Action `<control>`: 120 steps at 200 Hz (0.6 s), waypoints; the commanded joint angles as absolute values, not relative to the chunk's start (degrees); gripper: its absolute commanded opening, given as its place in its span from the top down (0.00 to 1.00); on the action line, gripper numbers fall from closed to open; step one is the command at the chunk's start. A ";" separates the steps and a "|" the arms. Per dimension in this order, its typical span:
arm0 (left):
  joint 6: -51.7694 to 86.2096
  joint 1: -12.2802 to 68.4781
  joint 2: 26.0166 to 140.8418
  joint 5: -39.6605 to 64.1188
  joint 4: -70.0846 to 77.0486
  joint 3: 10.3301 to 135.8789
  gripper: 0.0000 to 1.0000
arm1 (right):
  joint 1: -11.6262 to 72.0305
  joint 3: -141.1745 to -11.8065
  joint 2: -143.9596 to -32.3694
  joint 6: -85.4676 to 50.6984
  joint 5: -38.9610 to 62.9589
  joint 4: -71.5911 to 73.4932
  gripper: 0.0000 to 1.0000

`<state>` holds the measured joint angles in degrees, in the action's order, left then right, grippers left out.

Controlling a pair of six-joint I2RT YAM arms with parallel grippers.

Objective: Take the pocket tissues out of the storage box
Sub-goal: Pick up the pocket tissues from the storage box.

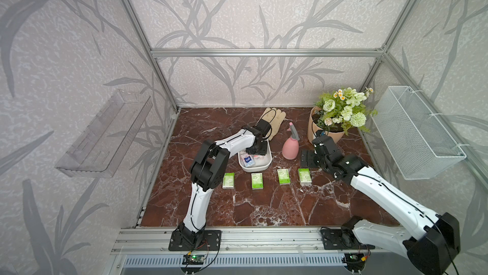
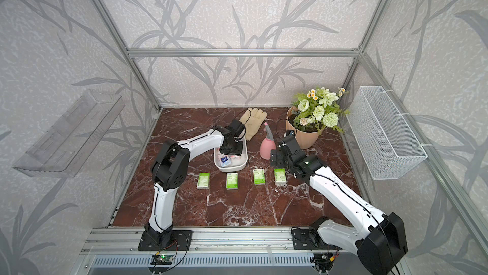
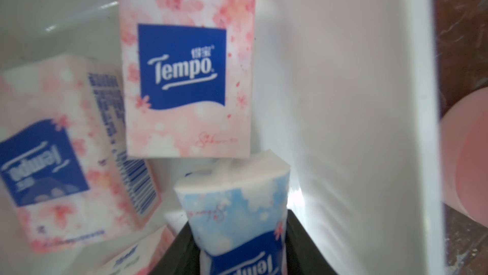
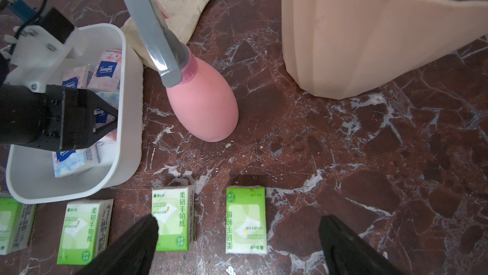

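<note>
Shelf (image 1: 105, 133) on the left wall: clear plastic, its edges faint against the wallpaper.

The left arm reaches into the box (image 1: 267, 166). In both top views its wrist covers the far half of the box, so the grip is hidden from above. In the left wrist view the left fingers (image 3: 301, 247) press on both sides of a blue pack (image 3: 232, 207), pinching it. The pack bulges past the grip, close to the box's side wall, and its lower part runs out of frame. Further along the box, a pink pack (image 3: 184, 75) is face-on and sharp; a second pink pack (image 3: 66, 141) is tilted and blurred. A fourth pack (image 3: 129, 256) shows only a corner at the frame edge, colour unclear.

On the surface (image 1: 237, 207), on the near side of the box, four green packs (image 1: 257, 181) lie in a row, apart from one another. In the right wrist view the pack at the row's left end is cut by the frame.

Glove (image 1: 276, 121) behind the box, partly hidden by the left wrist. Sprayer (image 1: 290, 148) upright, just right of the box. Pot (image 1: 317, 132) beyond it.

Right fingers (image 4: 132, 244): spread wide, holding nothing, near the row's right end. The tips are well above the surface.

Basket (image 1: 417, 133) on the right wall.
</note>
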<state>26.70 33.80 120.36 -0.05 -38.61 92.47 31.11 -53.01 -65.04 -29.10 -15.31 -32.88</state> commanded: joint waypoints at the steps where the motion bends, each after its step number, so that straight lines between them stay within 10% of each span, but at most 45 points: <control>1: 26.43 33.95 113.59 -1.13 -39.89 91.49 0.54 | 30.78 -51.87 -62.99 -29.53 -17.33 -30.35 0.01; 120: 25.99 33.92 86.98 -7.36 -47.06 75.84 0.54 | 27.74 -47.60 -59.58 -27.57 -15.89 -22.96 0.01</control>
